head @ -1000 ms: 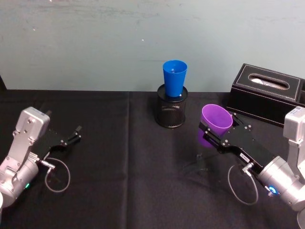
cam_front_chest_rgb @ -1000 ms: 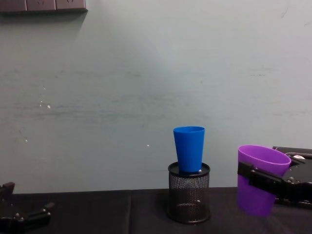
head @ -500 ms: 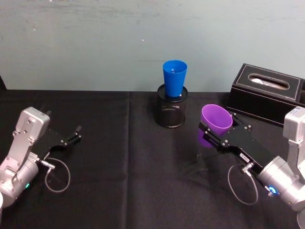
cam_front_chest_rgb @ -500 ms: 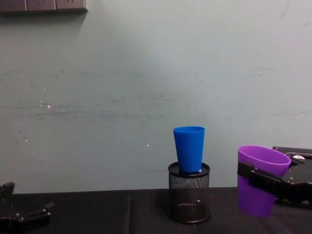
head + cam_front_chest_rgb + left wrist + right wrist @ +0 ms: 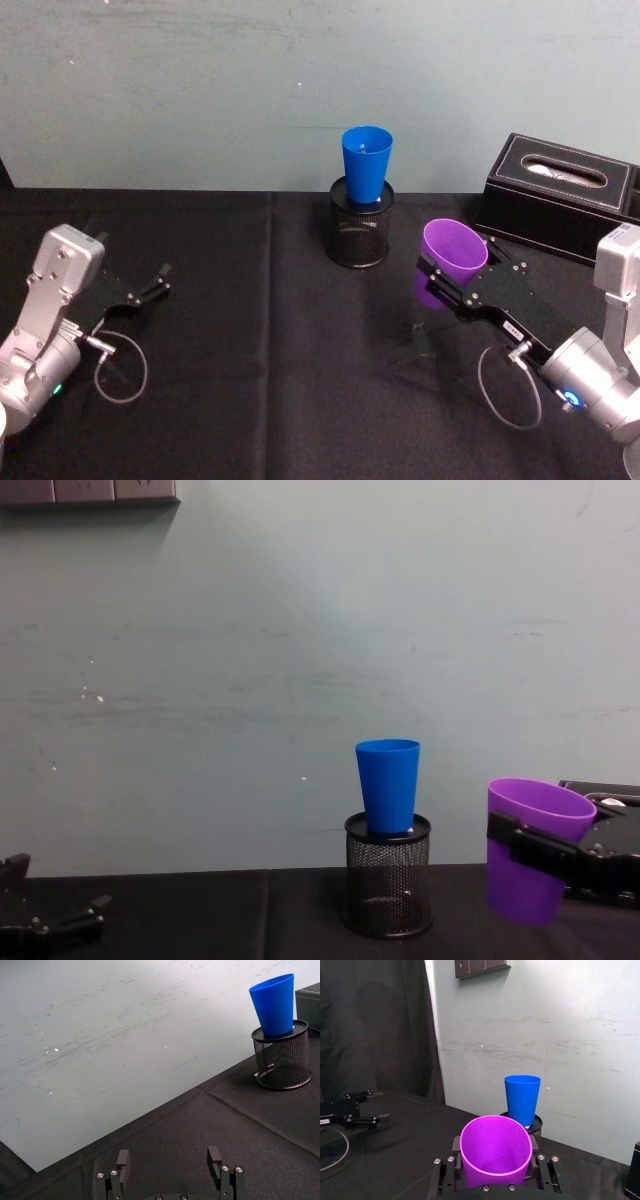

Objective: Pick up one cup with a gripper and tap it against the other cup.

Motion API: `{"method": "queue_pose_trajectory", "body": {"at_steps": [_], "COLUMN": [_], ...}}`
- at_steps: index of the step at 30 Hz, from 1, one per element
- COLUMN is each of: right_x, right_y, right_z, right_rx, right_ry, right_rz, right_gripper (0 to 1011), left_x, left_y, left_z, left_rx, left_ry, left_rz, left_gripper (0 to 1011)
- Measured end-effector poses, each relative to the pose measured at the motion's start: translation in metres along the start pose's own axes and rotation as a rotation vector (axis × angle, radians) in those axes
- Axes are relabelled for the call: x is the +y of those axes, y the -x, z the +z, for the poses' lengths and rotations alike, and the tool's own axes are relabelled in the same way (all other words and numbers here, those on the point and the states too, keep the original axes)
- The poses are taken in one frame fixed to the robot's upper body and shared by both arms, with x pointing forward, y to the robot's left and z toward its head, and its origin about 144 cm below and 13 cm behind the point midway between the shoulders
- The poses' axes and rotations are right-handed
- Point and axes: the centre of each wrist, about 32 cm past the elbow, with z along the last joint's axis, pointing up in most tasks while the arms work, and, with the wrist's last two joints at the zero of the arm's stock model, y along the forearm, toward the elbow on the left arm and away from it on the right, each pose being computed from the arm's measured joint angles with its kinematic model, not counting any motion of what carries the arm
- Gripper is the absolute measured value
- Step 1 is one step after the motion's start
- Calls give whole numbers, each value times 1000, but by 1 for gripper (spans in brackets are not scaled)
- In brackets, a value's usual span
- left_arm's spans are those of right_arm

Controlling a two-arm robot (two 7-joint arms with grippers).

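While the right gripper point(image 5: 455, 270) clamps the purple cup point(image 5: 452, 250), tilted, the blue cup point(image 5: 366, 160) stands apart beyond it, leftward, on a mesh holder point(image 5: 359, 235); the left gripper point(image 5: 155, 285) rests empty, jaws apart

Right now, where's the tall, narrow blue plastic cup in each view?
Head: blue plastic cup, upper centre.
Chest: cup, right of centre.
Left wrist: cup, beyond left gripper.
Right wrist: cup, behind purple plastic cup.
Landmark: black wire-mesh pen holder beneath it.

Right hand point(image 5: 495, 1147) raised, clamped; left hand point(image 5: 169, 1158) spread.
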Motion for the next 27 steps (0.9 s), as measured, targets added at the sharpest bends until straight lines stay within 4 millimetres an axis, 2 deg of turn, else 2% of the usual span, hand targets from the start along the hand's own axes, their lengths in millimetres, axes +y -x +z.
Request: {"method": "queue_pose_trajectory", "body": {"at_steps": [27], "right_x": [0], "right_y": [0], "right_z": [0], "right_rx": [0], "right_ry": [0], "right_rz": [0], "right_gripper": [734], "left_x": [0], "left_y": [0], "left_z": [0], "left_rx": [0], "left_ry": [0], "left_rz": [0], "left_gripper": [1011]}}
